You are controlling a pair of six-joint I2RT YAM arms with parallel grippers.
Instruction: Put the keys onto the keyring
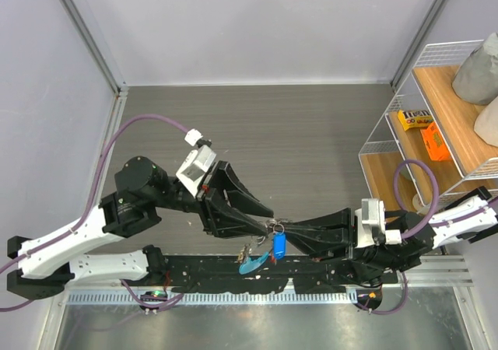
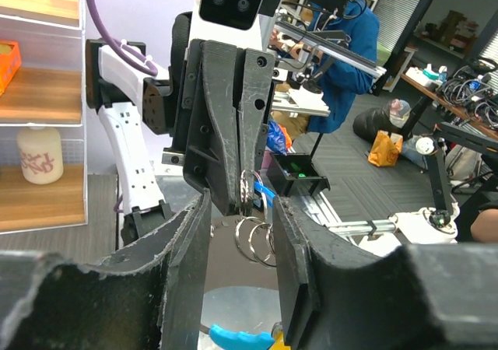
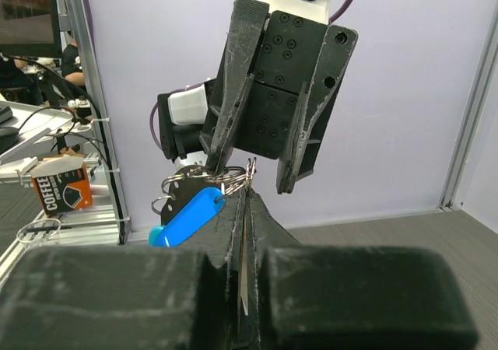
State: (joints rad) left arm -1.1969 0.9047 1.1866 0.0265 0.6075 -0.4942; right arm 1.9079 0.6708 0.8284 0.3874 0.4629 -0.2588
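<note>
My right gripper (image 3: 247, 185) is shut on a silver ring (image 3: 250, 169) at the edge of a bunch of linked rings (image 3: 183, 185). A blue plastic tag (image 3: 191, 214) hangs from the bunch. My left gripper (image 2: 244, 214) faces it head-on, jaws apart, with linked rings (image 2: 257, 239) between its fingers (image 2: 187, 249). In the top view both grippers, left (image 1: 268, 224) and right (image 1: 286, 227), meet above the table's near edge. The blue tag (image 1: 278, 245), small silver keys (image 1: 245, 251) and the keyring's light-blue band (image 1: 253, 264) dangle below them. That band (image 2: 237, 338) shows low in the left wrist view beside a yellow piece (image 2: 276, 336).
A wire shelf (image 1: 405, 109) with wooden boards stands at the right, holding orange boxes (image 1: 432, 140). A black bar (image 1: 210, 272) and a metal rail (image 1: 233, 295) run along the near edge under the grippers. Grey walls close the back and left.
</note>
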